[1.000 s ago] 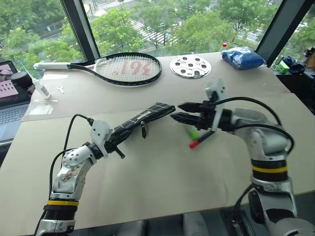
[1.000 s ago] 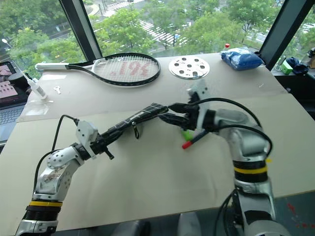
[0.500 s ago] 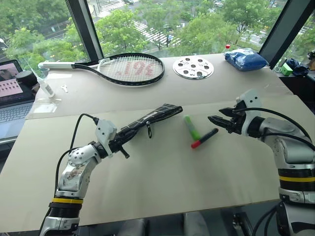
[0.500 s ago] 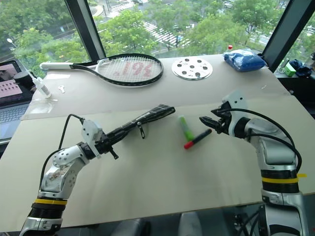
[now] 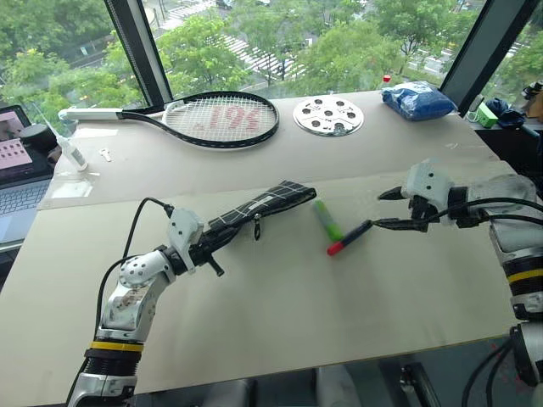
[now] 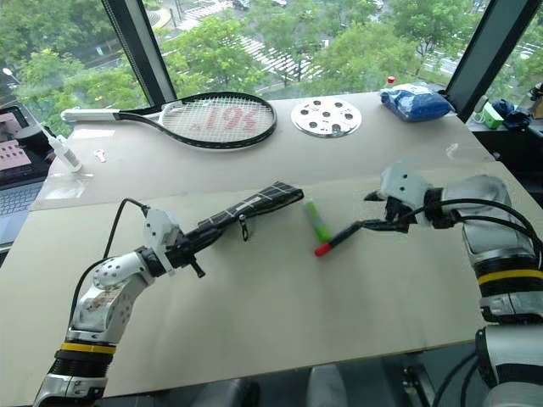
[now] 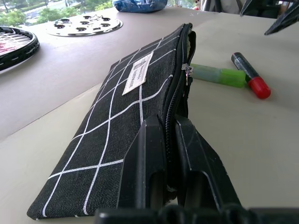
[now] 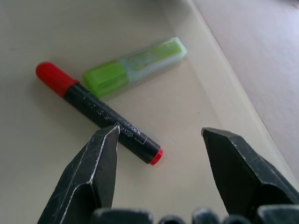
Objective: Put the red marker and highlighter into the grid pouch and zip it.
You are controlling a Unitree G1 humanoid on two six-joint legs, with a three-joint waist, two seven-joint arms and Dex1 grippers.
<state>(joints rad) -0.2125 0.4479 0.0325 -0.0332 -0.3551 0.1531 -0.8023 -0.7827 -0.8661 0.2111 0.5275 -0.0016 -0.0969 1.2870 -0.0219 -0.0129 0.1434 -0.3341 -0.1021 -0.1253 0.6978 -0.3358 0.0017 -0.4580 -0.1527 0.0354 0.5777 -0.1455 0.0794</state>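
Left eye view shows the grid pouch (image 5: 254, 208) lifted at one end off the beige table (image 5: 280, 322), its near end pinched in the left gripper (image 5: 210, 246), whose two black fingers are pressed together on the fabric beside the zipper. The pouch slants away from that gripper toward the middle of the table, its far end close to the highlighter (image 5: 328, 220). In the left wrist view the pouch's white label (image 7: 138, 73) faces up and the zipper runs along the edge between the fingers, appearing open at the far end. The highlighter lies flat on the table just beyond the pouch's far end, and the red marker (image 5: 350, 238) lies just beside it, red cap toward the robot, the two nearly meeting at their near ends. The right gripper (image 5: 383, 209) hovers at the marker's black tail end with its fingers spread apart; in the right wrist view one fingertip (image 8: 105, 149) sits right over the marker's barrel (image 8: 107, 114), the other well to the side, and nothing is held. Farther back on the table lie a tennis racket (image 5: 208, 119), a round perforated metal disc (image 5: 328, 114) and a blue bag (image 5: 417, 99).
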